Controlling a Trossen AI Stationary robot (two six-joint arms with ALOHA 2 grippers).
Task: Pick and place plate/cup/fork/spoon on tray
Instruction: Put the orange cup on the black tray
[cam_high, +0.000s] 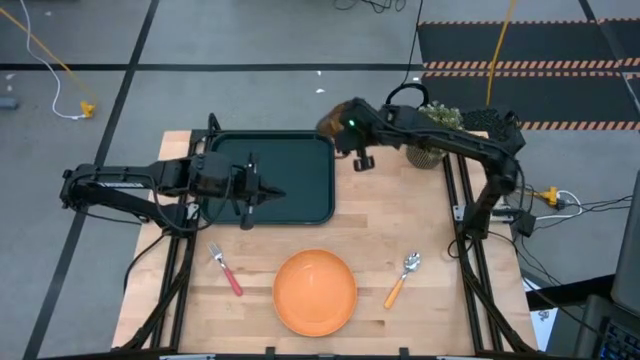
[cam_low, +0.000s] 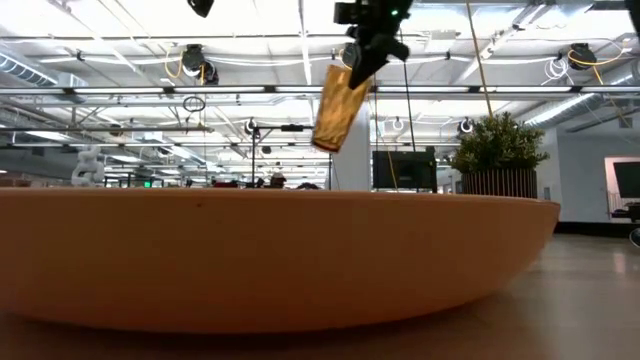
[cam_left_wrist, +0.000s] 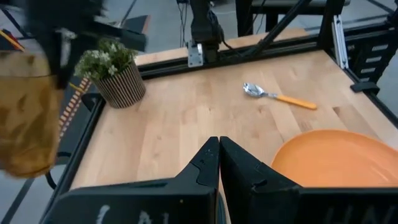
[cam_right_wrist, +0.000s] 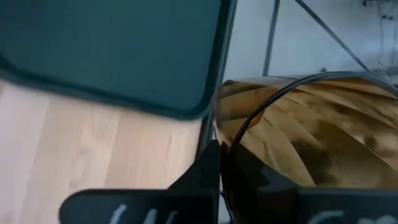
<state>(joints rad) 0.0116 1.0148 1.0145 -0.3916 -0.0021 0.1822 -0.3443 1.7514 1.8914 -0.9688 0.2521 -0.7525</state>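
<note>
Nearest the low camera sits the plate (cam_low: 270, 255), filling the lower part of the view from the table's front edge, though from down there you can still see the raised cup and the plant over its rim. Looking down from above, the plate (cam_high: 316, 291) rests at the middle of that front edge, with the fork (cam_high: 226, 270) off to its left and the spoon (cam_high: 402, 276) to its right, all 3 untouched and well apart from each other.

Up near the far edge, the right end effector (cam_high: 350, 128) is clamped on the rim of the cup (cam_high: 331, 122), 1 finger inside and 1 outside, which would explain why the cup (cam_low: 340, 107) hangs tilted in the air rather than upright. It hangs just off the tray's far right corner, and my guess is it is being carried over to be set down inside.

The tray (cam_high: 310, 180) lies at the far left part of the table and holds nothing yet. The left end effector (cam_high: 262, 193) hovers over its middle with its fingers (cam_left_wrist: 239, 168) pressed together and empty; it looks to be waiting, though parked there it may crowd the spot where the cup should land.

The potted plant (cam_high: 430, 135) stands at the far right corner, close beside the right arm.
</note>
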